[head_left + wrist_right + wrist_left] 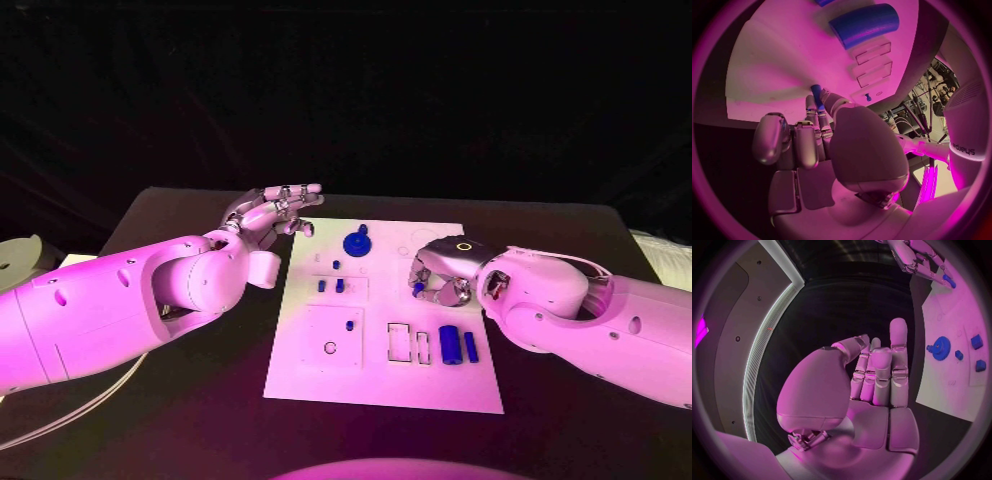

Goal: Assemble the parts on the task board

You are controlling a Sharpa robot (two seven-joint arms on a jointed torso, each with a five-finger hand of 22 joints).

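Our left hand [274, 212] hovers just off the white board's [325, 370] far left corner, fingers loosely curled, grasping nothing. On the board lie a blue gear [356, 243] and blue cylinders [457, 345]. Our right hand [440, 272] pinches a small blue peg [816, 94] above the board's right side; we should keep it upright and lower it slowly.

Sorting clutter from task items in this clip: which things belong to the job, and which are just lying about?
Job:
board
gear
cylinders
pegs
right hand, pinching a blue part
left hand, holding nothing

Lying about:
white disc, far left
cable below it
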